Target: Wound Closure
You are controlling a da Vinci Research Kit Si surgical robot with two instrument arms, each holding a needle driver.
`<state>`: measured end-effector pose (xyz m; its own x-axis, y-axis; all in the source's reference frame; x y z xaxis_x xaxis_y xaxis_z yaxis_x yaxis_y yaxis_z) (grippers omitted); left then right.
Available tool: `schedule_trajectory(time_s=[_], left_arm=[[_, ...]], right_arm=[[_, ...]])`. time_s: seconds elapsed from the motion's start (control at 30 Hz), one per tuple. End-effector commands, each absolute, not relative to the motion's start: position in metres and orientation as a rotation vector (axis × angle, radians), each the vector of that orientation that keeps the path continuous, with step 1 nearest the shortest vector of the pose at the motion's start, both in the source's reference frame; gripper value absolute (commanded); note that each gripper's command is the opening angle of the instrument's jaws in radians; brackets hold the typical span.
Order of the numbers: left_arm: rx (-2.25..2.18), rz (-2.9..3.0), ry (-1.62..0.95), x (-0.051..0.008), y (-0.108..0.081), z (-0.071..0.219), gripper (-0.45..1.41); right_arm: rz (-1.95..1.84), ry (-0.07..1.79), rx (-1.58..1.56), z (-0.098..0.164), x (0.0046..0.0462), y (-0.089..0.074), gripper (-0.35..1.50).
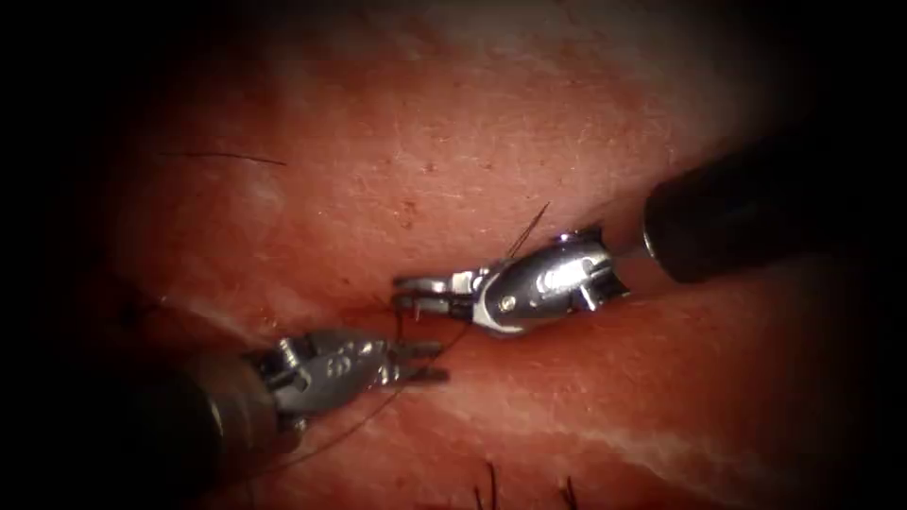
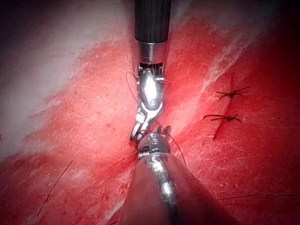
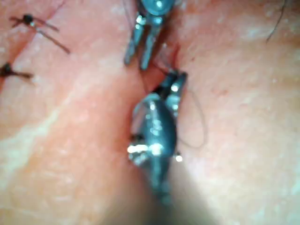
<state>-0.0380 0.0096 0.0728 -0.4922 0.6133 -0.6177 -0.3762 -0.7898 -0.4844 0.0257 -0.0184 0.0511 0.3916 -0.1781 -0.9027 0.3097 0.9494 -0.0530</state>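
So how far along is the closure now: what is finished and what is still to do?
Done: two knotted stitches sit in the tissue. In hand: the right tool seems shut on the thread; the left tool, jaws open, holds nothing. I cannot tell where the needle is. Left: no knot between the tools yet; the thread lies loose beside them.

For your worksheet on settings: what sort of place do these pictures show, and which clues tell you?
Probably a surgical-robot practice bench: two jawed tools, left tool and right tool, over tissue with thread and finished stitches.
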Motion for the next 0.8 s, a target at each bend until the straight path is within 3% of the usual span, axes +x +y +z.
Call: schedule_trajectory(time_s=[0.03, 0.8], left_arm=[[-1.099, 2.271, -0.389, -0.0387, 0.009, 0.0735, -0.18], [-1.1, 2.27, -0.39, -0.0386, 0.0091, 0.0735, -0.13]], right_arm=[[-0.314, 1.129, 0.139, 0.0514, 0.0259, -0.0196, -0.35], [-0.316, 1.187, -0.001, 0.0461, 0.0263, -0.0162, -0.35]])
